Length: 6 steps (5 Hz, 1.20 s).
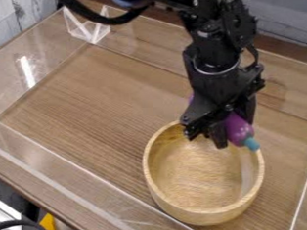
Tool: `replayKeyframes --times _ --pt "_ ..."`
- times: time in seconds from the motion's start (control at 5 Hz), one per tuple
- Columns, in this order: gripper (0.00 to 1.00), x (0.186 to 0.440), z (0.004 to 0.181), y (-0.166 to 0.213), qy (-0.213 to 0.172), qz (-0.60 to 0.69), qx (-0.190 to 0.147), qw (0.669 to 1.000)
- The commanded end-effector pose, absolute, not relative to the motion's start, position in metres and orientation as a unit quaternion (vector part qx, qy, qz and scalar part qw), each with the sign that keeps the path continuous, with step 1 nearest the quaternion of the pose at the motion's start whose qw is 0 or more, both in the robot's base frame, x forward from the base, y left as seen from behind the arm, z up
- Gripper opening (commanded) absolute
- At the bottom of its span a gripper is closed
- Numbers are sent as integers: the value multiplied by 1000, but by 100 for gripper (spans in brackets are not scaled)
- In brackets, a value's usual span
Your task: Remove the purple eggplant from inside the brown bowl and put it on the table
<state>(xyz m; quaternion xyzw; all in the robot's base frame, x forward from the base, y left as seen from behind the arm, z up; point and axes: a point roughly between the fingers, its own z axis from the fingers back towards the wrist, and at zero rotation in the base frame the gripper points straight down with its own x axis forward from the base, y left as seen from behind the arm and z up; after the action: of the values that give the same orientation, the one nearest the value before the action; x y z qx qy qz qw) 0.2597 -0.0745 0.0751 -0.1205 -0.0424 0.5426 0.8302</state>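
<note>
The brown bowl (200,188) sits on the table (103,100) at the lower right, wide, tan and wooden. My black gripper (225,130) hangs over the bowl's far rim, pointing steeply down. It is shut on the purple eggplant (235,130), which shows beside the fingers with its teal stem tip (251,142) pointing down toward the bowl's right rim. The eggplant is lifted clear of the bowl's floor, which shows bare wood grain.
Clear acrylic walls (35,56) ring the tabletop. A small clear bracket (88,29) stands at the back left corner. Open wood surface stretches left of the bowl and behind it.
</note>
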Motion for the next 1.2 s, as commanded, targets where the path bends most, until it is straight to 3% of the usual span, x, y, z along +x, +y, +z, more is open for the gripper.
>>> replayKeyframes --times 0.0,0.2,0.6,1.0 --pt "0 286 82 -70 -68 568 -141 808" --pt "0 299 77 -63 -75 588 -141 793" --pt "0 303 79 -47 -83 584 -135 796" --pt "0 295 68 -58 -89 583 -126 798"
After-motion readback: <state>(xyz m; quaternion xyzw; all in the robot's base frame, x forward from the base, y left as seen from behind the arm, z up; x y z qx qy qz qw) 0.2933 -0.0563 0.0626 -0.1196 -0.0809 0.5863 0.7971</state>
